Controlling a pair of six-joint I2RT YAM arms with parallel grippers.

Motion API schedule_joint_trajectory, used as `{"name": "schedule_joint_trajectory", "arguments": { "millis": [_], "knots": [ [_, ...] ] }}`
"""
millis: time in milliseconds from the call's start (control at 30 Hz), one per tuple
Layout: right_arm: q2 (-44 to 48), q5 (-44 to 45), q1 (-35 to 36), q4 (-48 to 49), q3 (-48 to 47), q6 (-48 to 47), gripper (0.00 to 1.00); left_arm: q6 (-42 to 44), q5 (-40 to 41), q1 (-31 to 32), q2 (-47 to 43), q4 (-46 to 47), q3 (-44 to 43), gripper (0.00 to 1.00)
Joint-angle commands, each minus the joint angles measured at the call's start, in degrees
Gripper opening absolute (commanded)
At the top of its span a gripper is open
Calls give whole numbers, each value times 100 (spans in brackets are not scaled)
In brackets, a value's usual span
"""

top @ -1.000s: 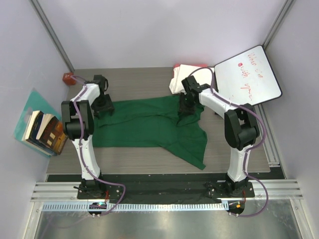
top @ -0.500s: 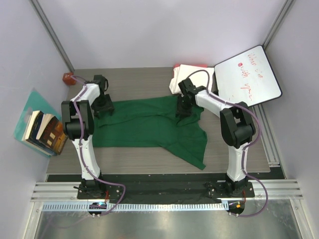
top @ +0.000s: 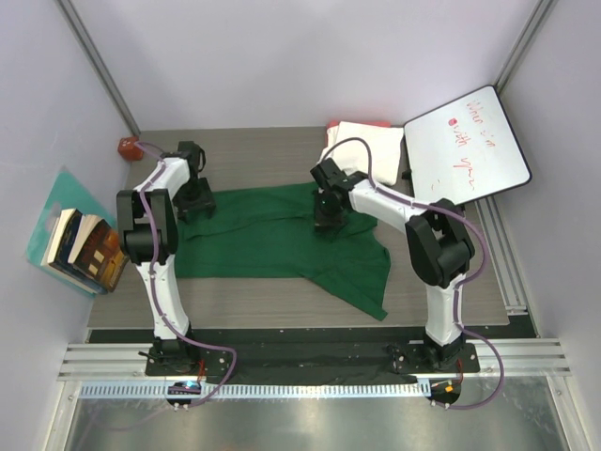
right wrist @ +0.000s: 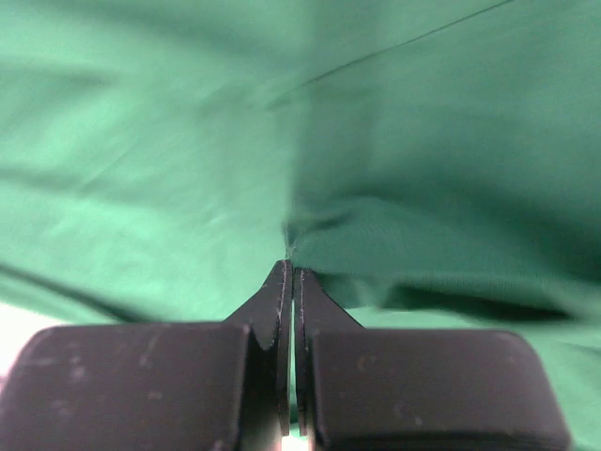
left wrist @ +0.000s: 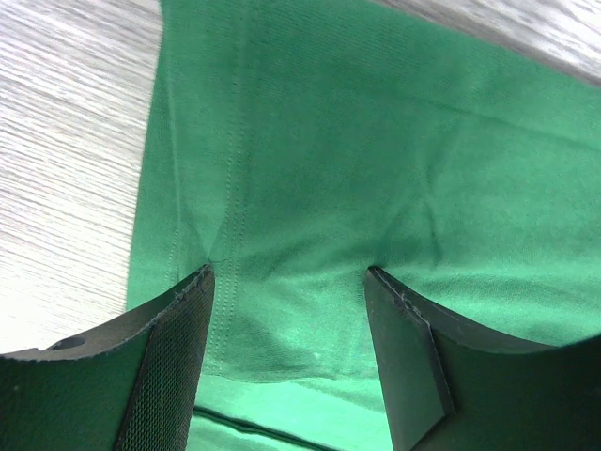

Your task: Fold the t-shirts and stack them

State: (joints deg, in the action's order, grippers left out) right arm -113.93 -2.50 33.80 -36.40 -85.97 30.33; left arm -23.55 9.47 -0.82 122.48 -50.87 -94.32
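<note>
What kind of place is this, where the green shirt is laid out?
Probably a robotics lab test cell, not a home: left arm and right arm bolted to an aluminium frame, bare panel walls boxing in a table, a whiteboard propped beside it.

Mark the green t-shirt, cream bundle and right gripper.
green t-shirt (top: 272,240): top view, middle of its body.
cream bundle (top: 380,141): top view, its upper face.
right gripper (right wrist: 289,272): right wrist view, between its shut fingertips.
</note>
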Motion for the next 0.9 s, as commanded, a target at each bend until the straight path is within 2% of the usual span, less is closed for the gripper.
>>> {"name": "schedule_joint_trajectory", "arguments": {
  "millis": [0, 133, 200, 267, 300, 467, 633, 733, 867],
  "knots": [
    [424, 57, 425, -112, -7, 79, 1, 0, -42, 214, 110, 121, 46, 67],
    [266, 31, 662, -244, 45, 140, 2, 8, -33, 214, 127, 95, 46, 67],
    [187, 65, 750, -332, 72, 158, 6, 8, -33, 214, 127, 86, 19, 67],
    [161, 83, 847, -341, 177, 193, 32, 17, -33, 223, 145, 86, 11, 67],
    [126, 222, 856, -428, 230, 219, 38, 17, -33, 223, 145, 78, 10, 66],
    [213, 514, 856, -429, 423, 237, 40, 17, -51, 231, 171, 60, 2, 67],
    [748, 1039, 830, -394, 459, 140, 41, 17, -51, 240, 189, 60, -7, 66],
    [1064, 1173, 541, -350, 336, -35, 41, 26, -51, 249, 171, 60, 19, 67],
    [996, 937, -294, -210, 143, -272, 40, 17, -34, 284, 154, 69, 63, 67]
  ]
}}
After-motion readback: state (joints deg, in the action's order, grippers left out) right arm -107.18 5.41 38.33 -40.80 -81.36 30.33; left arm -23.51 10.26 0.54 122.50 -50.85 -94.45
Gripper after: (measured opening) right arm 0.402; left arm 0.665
